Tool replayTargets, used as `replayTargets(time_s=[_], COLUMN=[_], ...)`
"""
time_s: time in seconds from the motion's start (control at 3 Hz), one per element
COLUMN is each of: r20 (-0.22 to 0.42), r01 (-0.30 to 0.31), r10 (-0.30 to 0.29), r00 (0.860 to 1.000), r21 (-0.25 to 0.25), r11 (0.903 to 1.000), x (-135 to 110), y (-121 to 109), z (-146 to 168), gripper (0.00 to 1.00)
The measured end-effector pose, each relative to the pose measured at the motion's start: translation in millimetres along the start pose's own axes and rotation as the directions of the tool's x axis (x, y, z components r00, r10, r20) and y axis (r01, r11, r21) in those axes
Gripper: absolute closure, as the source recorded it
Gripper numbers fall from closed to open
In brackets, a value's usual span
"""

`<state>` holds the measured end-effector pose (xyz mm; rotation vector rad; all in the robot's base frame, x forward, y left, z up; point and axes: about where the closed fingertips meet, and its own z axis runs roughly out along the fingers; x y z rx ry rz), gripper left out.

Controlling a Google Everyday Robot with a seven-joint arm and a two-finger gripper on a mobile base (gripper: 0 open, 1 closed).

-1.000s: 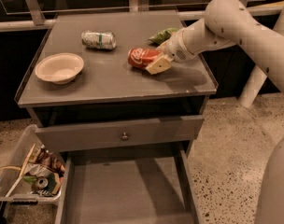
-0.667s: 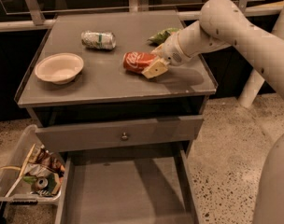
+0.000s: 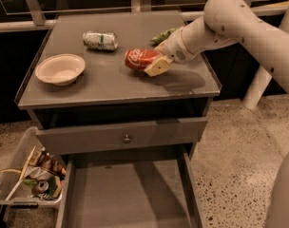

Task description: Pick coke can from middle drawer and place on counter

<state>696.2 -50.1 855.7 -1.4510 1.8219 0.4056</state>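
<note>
The fingers [image 3: 158,66] of the gripper [image 3: 154,63] are seen opening at the right end of the one red coke can [image 3: 139,59]. It lies on its side, long axis left to right, white script uppermost, on the grey surface [image 3: 111,87], right of centre. One silver-and-green can [image 3: 100,40] and one pale bowl [image 3: 60,69] are found farther left, and the middle drawer [image 3: 130,194] is open below.

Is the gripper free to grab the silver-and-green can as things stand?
Probably not: the gripper is still letting go of the coke can, though nothing stands between it and the silver-and-green can.
</note>
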Motion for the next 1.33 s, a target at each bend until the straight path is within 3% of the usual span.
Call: replayTargets(time_s=[0.67,1.0,1.33], r20=[0.001,0.001,0.001], r01=[0.002,0.002,0.002], r10=[-0.002,-0.002,-0.002], r00=[1.000,1.000,1.000], r21=[0.001,0.001,0.001], r11=[1.0000,1.0000,1.0000], x=[-1.1,-1.1,-1.1], y=[0.0,0.0,0.0], z=[-0.6,-0.6,-0.6], gripper=[0.13,0.00,0.00])
